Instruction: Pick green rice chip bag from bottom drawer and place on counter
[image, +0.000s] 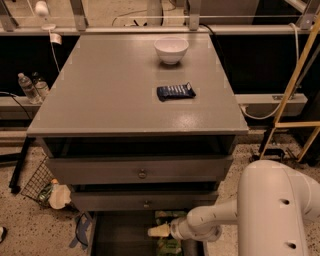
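Observation:
The bottom drawer (120, 235) is pulled open at the lower edge of the camera view and has a dark floor. The green rice chip bag (169, 246) lies inside it, and only crinkly green patches show around my wrist. My gripper (159, 231) reaches into the drawer from the right, low over the bag, with its pale tip pointing left. The grey counter (115, 90) is the cabinet's flat top above.
A white bowl (171, 49) and a small dark blue wrapper (175, 92) sit on the counter. The two upper drawers with knobs (142, 174) hang over the bottom drawer. My white arm link (275, 210) fills the lower right. A wire basket (37, 186) stands on the floor at left.

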